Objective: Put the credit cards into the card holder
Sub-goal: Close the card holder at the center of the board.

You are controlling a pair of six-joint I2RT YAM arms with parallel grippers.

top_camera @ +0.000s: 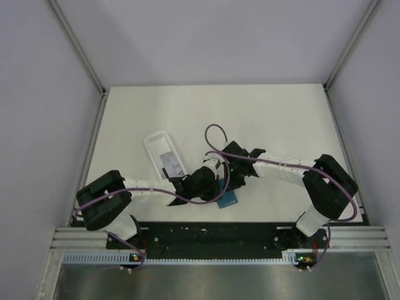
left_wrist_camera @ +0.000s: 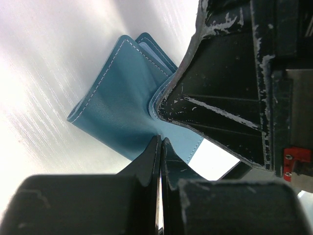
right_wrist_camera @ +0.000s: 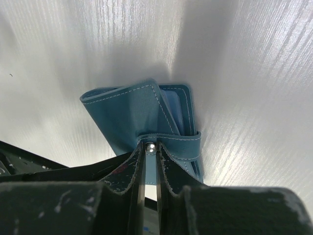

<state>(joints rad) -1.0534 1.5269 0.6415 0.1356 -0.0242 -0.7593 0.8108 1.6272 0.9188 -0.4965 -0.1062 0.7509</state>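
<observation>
**Right end effector (right_wrist_camera: 150,152), left end effector (left_wrist_camera: 160,147): both on the card holder (right_wrist_camera: 124,115)**

My right is nearly closed on the snap tab (right_wrist_camera: 181,140). My left is fully closed on a cover edge, near the front of the table (top_camera: 281,125). Light, soft, floppy, I judge: edges hold best. The credit cards (top_camera: 170,161) lie in the tray (top_camera: 152,140).

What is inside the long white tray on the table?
Inside the white tray lie the credit cards, pale with dark markings, seen from above. How many are stacked cannot be told, because the top one covers whatever is under it.
</observation>
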